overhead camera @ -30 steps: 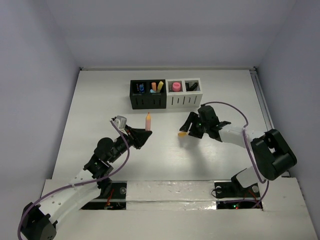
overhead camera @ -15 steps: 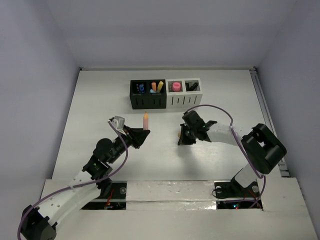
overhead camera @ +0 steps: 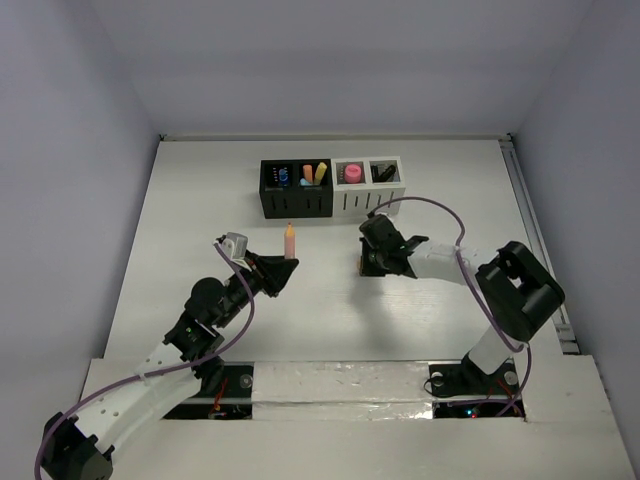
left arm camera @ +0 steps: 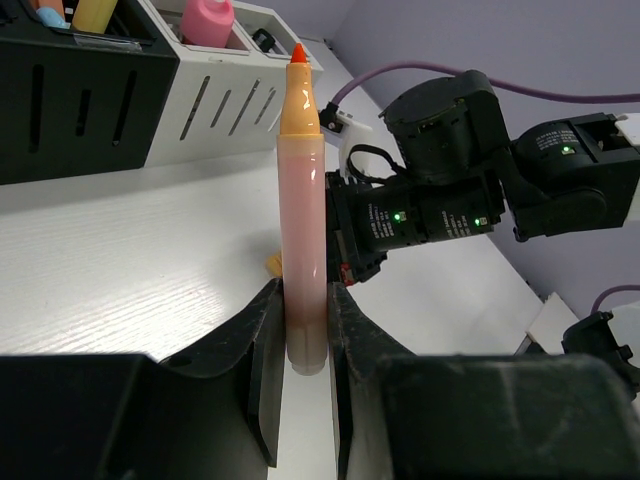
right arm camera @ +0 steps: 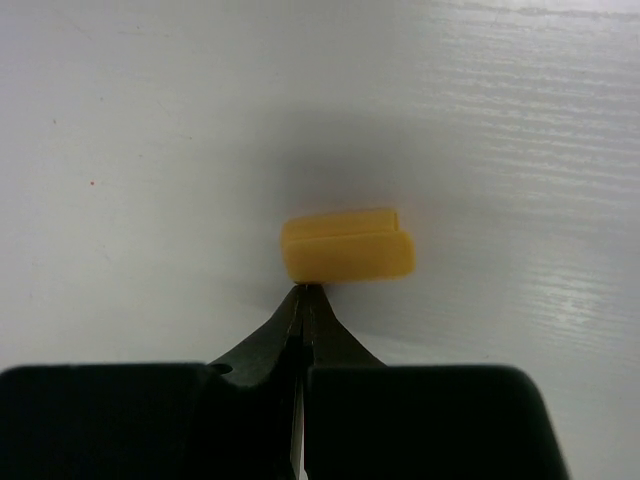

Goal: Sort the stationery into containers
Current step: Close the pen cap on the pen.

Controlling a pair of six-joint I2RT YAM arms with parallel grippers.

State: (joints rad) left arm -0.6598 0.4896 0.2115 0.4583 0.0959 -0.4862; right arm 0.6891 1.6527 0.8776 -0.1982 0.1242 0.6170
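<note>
My left gripper (overhead camera: 281, 268) (left arm camera: 303, 300) is shut on the lower end of an orange-tipped marker (overhead camera: 290, 240) (left arm camera: 301, 200), which it holds upright in front of the containers. One black container (overhead camera: 296, 206) (left arm camera: 70, 110) and one white container (overhead camera: 368, 199) (left arm camera: 215, 95) stand in a row at the back. My right gripper (overhead camera: 368, 263) (right arm camera: 303, 291) is shut with nothing between its fingers. Its tips touch the near side of a small yellow eraser piece (right arm camera: 347, 245) (left arm camera: 272, 264) lying on the table.
The containers hold a blue item (overhead camera: 283, 176), orange and yellow sticks (overhead camera: 314, 172), a pink piece (overhead camera: 351, 174) and a black item (overhead camera: 381, 172). The right arm's purple cable (overhead camera: 430, 207) loops above the white table (overhead camera: 200, 220). Walls stand close on three sides.
My right gripper has shut and moved left and toward the containers, staying at the yellow piece. My left gripper has shifted slightly left with the marker.
</note>
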